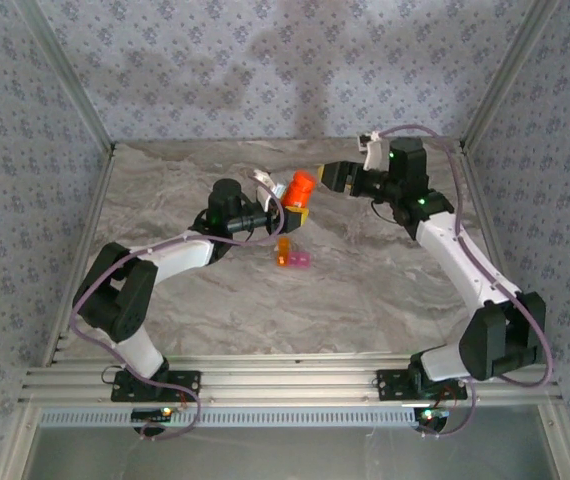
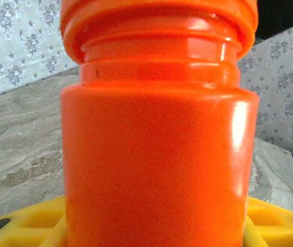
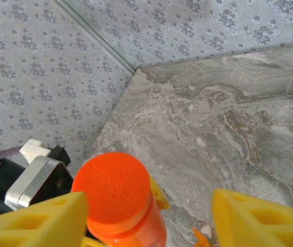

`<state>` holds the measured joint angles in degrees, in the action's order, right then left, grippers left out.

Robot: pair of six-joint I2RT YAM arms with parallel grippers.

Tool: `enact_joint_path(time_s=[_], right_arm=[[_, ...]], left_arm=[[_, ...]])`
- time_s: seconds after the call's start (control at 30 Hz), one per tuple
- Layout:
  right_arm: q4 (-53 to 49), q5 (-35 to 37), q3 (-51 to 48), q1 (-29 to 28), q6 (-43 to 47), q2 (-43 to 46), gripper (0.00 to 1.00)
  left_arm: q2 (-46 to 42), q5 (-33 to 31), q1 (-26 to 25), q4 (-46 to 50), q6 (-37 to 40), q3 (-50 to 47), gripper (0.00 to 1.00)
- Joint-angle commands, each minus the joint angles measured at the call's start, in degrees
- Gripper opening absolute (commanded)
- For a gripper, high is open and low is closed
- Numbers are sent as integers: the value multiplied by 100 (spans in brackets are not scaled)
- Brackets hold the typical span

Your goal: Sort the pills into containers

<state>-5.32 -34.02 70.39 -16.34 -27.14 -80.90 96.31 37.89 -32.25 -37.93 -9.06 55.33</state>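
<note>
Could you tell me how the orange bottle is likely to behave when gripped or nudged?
The orange bottle looks rigid, glossy plastic, so it probably will not deform but may slip in the left gripper. Round and taller than wide, it could tip and roll if released. Its cap looks matte, likely grippier.

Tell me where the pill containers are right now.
Top view: the containers lie on the table near its middle, just toward the arm bases from the orange bottle in the left tool.
</note>
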Motion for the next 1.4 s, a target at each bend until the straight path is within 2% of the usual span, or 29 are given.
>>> enact_joint_path(time_s=[0.0, 0.17, 0.4, 0.57, 0.77, 1.37], right_arm=[[-234, 79, 389, 17, 30, -252, 55], [-389, 42, 720, -60, 110, -566, 42], [-822, 189, 1112, -354, 540, -735, 40], [-1500, 300, 1439, -640, 1009, -920, 35], [-1885, 294, 1391, -823, 1198, -1006, 31], [-1862, 418, 1181, -800, 1067, -609, 32]], left_arm=[[-86, 264, 25, -213, 45, 228, 0], [-95, 343, 17, -143, 53, 250, 0], [-78, 402, 4, -69, 71, 285, 0], [-86, 397, -1, -30, 80, 297, 0], [-121, 370, -6, 11, 93, 311, 0], [-100, 244, 8, 102, 185, 373, 0]])
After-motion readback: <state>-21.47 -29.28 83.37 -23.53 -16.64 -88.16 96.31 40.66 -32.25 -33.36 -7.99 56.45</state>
